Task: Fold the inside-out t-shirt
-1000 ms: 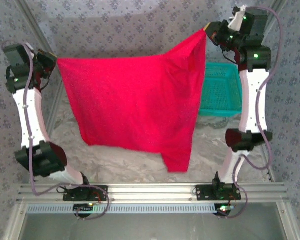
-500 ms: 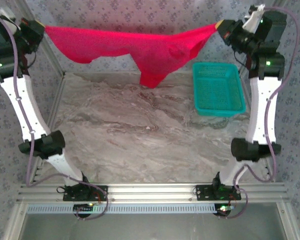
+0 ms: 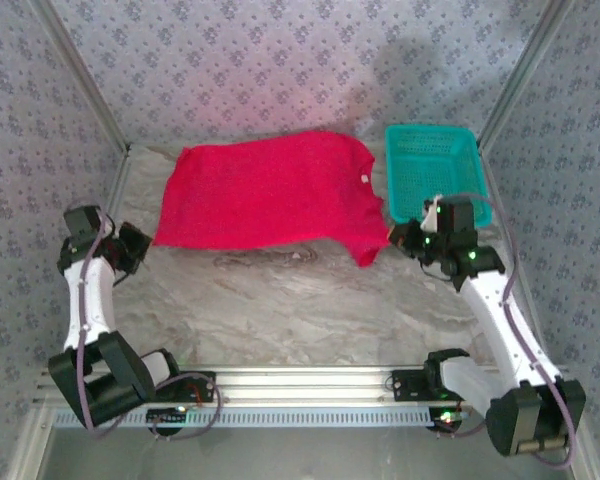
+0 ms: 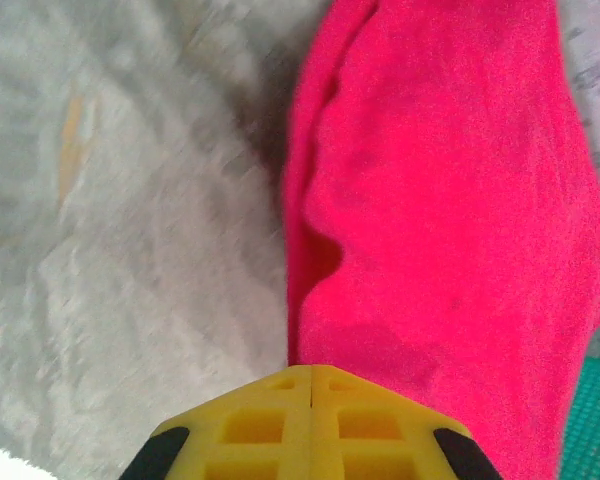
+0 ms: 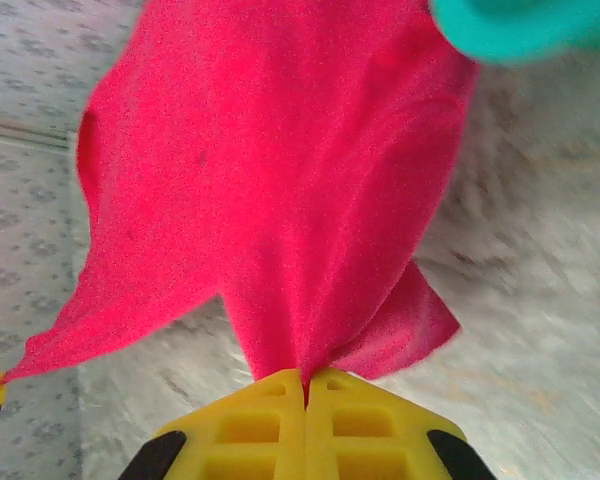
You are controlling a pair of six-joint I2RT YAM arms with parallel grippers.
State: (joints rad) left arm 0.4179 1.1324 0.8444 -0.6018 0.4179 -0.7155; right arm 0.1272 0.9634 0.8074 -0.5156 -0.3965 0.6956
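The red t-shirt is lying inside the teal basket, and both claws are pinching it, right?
Not inside. The top external view shows the t-shirt held stretched over the table, next to the basket. The left gripper and right gripper are both pinching it, as you said.

No text, brand, number or sign can be read. The small white neck tag (image 3: 364, 177) on the red t-shirt (image 3: 270, 195), at the far side of the table (image 3: 310, 300), is too small to tell if anything is printed on it. The print on the walls (image 3: 280, 60) is a repeated floral motif, not lettering.
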